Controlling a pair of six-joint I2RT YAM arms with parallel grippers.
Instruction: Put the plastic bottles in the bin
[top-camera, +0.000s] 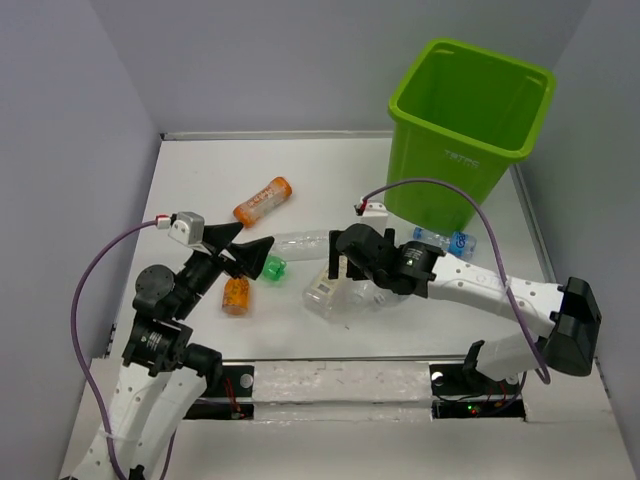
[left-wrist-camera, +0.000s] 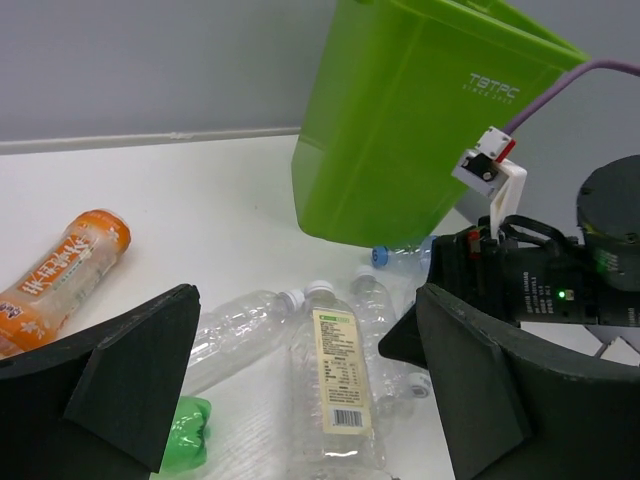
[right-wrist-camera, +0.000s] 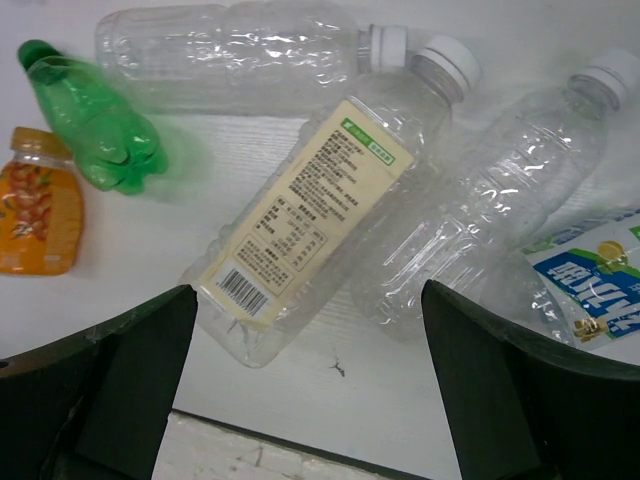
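Observation:
The lime-green bin (top-camera: 470, 130) stands at the back right, tilted in the left wrist view (left-wrist-camera: 400, 130). Plastic bottles lie in front of it: a long orange one (top-camera: 263, 200), a small orange one (top-camera: 236, 295), a green one (top-camera: 274, 268), a clear one with a cream label (top-camera: 325, 292), a plain clear one (top-camera: 300, 243) and a blue-labelled one (top-camera: 445, 240). My left gripper (top-camera: 245, 245) hangs open beside the green bottle (left-wrist-camera: 185, 435). Just above the labelled bottle (right-wrist-camera: 310, 200) my right gripper (right-wrist-camera: 308, 300) is open, holding nothing.
Another crinkled clear bottle (right-wrist-camera: 500, 190) lies next to the labelled one, under the right arm. The white table (top-camera: 200, 170) is walled in by grey panels on the left, back and right. Its near edge (right-wrist-camera: 260, 450) runs a little beyond the labelled bottle's base.

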